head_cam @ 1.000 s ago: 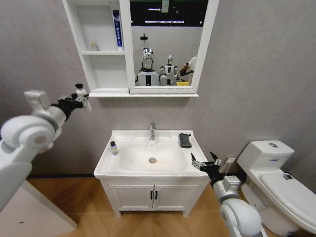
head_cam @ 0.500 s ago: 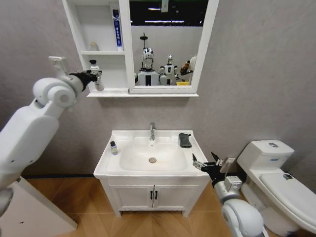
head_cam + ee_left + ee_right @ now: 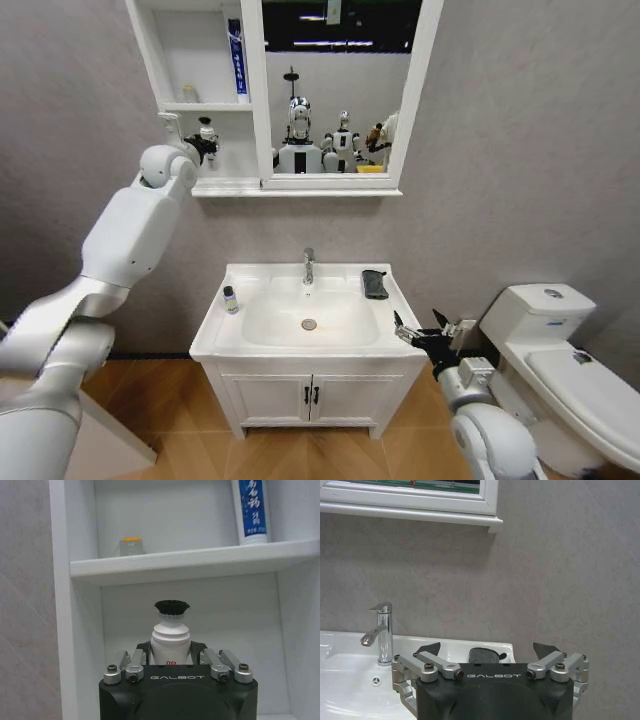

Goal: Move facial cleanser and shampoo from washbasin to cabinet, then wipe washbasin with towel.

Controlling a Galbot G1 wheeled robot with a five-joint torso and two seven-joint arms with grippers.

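The left claw (image 3: 205,140) pinches a white bottle (image 3: 170,642) with a black cap inside the cabinet's (image 3: 212,165) lowest shelf compartment. The right claw (image 3: 418,330) waits spread beside the washbasin (image 3: 233,335), near the towel (image 3: 375,284).

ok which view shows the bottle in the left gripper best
Left wrist view: the white bottle with a black cap stands between the left gripper's fingers, in front of the cabinet's lower compartment. The head view shows it small, far off.

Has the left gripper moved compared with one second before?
Yes. The left gripper, holding a white bottle, went up and rightward, into the cabinet bottom compartment.
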